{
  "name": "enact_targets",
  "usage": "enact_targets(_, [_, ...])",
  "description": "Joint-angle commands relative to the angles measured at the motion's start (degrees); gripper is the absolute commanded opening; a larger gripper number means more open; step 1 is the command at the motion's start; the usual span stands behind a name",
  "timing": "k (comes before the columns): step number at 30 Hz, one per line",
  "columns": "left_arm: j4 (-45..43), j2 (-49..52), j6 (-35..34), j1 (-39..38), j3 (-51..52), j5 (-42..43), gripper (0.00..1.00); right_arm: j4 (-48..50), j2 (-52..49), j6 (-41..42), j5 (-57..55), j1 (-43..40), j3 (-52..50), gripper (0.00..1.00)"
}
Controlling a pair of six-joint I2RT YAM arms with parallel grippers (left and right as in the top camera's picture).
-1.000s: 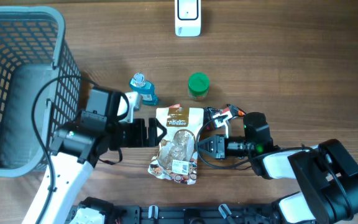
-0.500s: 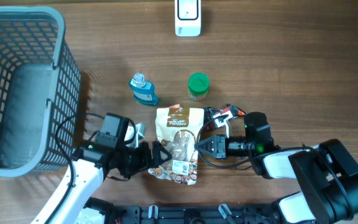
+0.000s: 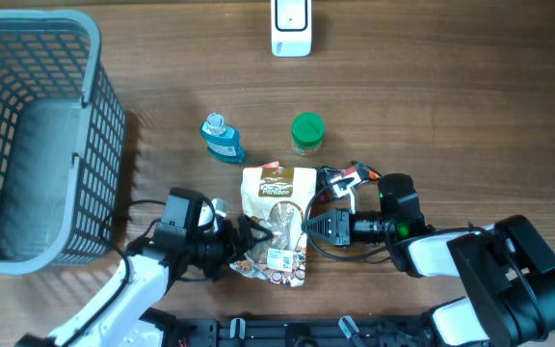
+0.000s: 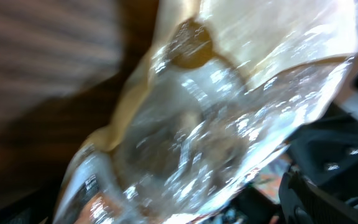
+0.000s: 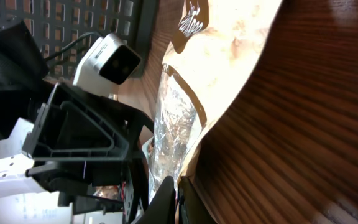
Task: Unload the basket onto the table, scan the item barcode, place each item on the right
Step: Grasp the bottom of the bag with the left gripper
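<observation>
Overhead, right hand point(image 3: 308, 227) pinches the crinkly, glossy pouch point(image 3: 279, 214) at its edge; left hand point(image 3: 244, 240) gapes open.

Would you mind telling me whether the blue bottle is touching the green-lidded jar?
Apart. The overhead view shows a strip of bare table between the blue bottle and the green-lidded jar, which stand side by side.

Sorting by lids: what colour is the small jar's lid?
Green round lid; overhead view shows it best.
</observation>
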State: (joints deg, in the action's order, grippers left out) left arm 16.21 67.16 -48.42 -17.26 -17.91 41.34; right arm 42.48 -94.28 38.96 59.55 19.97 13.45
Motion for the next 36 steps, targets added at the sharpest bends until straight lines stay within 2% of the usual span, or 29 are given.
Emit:
enact_targets(1, [-8.2,5.4,-7.6,-0.2,1.2,3.0,1.0,0.1,-0.3,0.1,1.4,-0.2,-0.1,0.05])
enact_targets(3, [-11.2,7.9,-9.9,-0.2,1.2,3.0,0.96,0.1,-0.3,0.1,1.4,-0.2,-0.1,0.05])
enact_targets(5, [-12.5,10.7,-10.6,-0.2,1.2,3.0,0.75,0.0,-0.3,0.1,1.4,-0.2,-0.1,0.05])
enact_targets(10, [-12.9,14.3,-10.6,-0.2,1.2,3.0,0.48,-0.1,-0.3,0.0,1.4,-0.2,-0.1,0.05])
enact_targets(13, [-14.6,14.3,-10.6,-0.2,1.2,3.0,0.24,-0.2,-0.3,0.1,1.4,-0.2,-0.1,0.05])
enact_targets(15, [-15.6,14.3,-10.8,-0.2,1.2,2.9,0.13,-0.3,-0.3,0.1,1.4,-0.2,-0.1,0.05])
enact_targets(16, [-15.6,14.3,-10.8,-0.2,1.2,2.9,0.05,-0.7,-0.3,0.1,1.4,-0.2,-0.1,0.05])
enact_targets(17, [-15.6,14.3,-10.8,-0.2,1.2,2.9,0.04,-1.3,-0.3,0.1,1.4,-0.2,-0.1,0.06])
enact_targets(18, [-15.6,14.3,-10.8,-0.2,1.2,2.9,0.04,-1.8,-0.3,0.1,1.4,-0.2,-0.1,0.26])
enact_targets(20, [-15.6,14.3,-10.8,-0.2,1.2,3.0,0.04,-2.7,-0.3,0.3,1.4,-0.2,-0.1,0.79])
enact_targets(21, [-15.6,14.3,-10.8,-0.2,1.2,3.0,0.04,-2.7,-0.3,0.5,2.1,-0.2,-0.1,1.0])
enact_targets(27, [-15.6,14.3,-10.8,-0.2,1.2,3.9,0.04,-2.5,-0.3,4.3,1.3,0.0,-0.1,1.0])
enact_targets(30, [-15.6,14.3,-10.8,-0.2,1.2,4.7,0.04,-2.0,-0.3,10.3,-1.2,0.0,-0.1,1.0])
enact_targets(33, [-15.9,14.3,-11.6,-0.2,1.2,4.7,0.04,5.8,-0.3,17.2,-2.8,2.0,-0.1,1.0])
enact_targets(36, [-17.2,14.3,-12.6,-0.2,1.2,4.7,0.04,9.2,-0.3,19.7,-9.1,7.0,-0.1,1.0])
